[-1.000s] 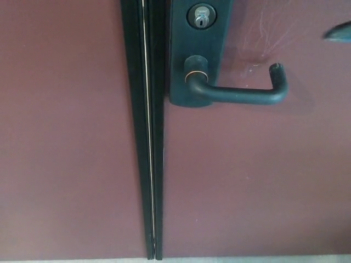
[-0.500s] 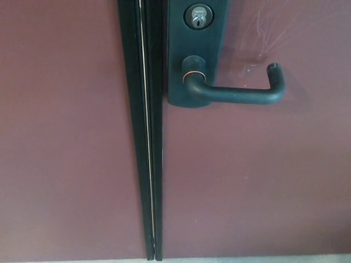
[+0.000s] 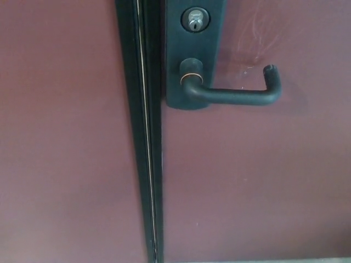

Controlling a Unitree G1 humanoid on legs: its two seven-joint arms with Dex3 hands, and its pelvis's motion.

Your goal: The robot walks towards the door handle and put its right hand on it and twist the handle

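A black lever door handle (image 3: pixel 236 94) juts out level to the right from a dark backplate (image 3: pixel 193 55) on the maroon right door (image 3: pixel 258 181). Its far end bends back toward the door. A silver keyhole cylinder (image 3: pixel 194 19) sits above the handle's pivot. Neither of my hands shows in the head view.
A black vertical strip with a thin bright seam (image 3: pixel 145 137) divides the right door from the maroon left door (image 3: pixel 60 137). A pale sliver of floor (image 3: pixel 258 260) shows along the bottom edge.
The whole picture has shifted slightly left, so the camera moved. A dark shape at the upper right edge one second ago is no longer in view. The handle stays level.
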